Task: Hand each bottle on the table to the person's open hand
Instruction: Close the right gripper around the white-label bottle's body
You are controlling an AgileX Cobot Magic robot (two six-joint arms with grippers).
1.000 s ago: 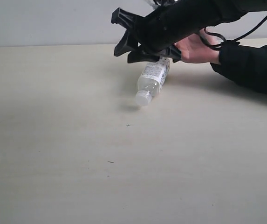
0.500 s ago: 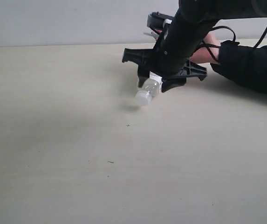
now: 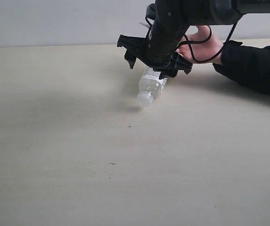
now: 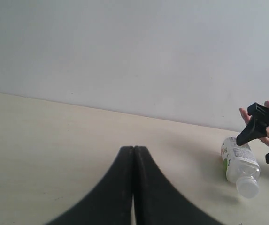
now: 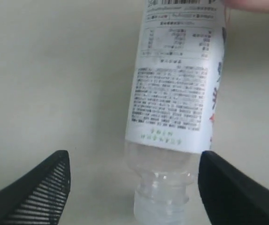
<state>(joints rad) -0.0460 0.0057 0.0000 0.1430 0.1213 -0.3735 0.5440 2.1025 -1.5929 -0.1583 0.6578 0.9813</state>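
One bottle (image 3: 152, 84) lies on its side on the table (image 3: 78, 155). It is clear, with a white label bearing some green print, and its white cap (image 3: 144, 99) points toward the camera. My right gripper (image 3: 149, 68) hangs open just over the bottle's body, one finger on each side, not touching it. The right wrist view shows the bottle (image 5: 176, 89) between the spread fingers (image 5: 40, 187) of that gripper (image 5: 133, 160). The person's open hand (image 3: 203, 44) rests behind the bottle's base. My left gripper (image 4: 134, 149) is shut and empty, far from the bottle (image 4: 240, 164). The other bottles are out of view.
The person's black-sleeved forearm (image 3: 257, 66) lies along the table's right rear. A pale wall (image 3: 54, 21) stands behind the table's far edge. A black cable (image 3: 205, 52) loops off my right arm near the hand.
My right gripper has turned and come down from above and left of the bottle until it straddles the body. The bottle and the hand have stayed put.
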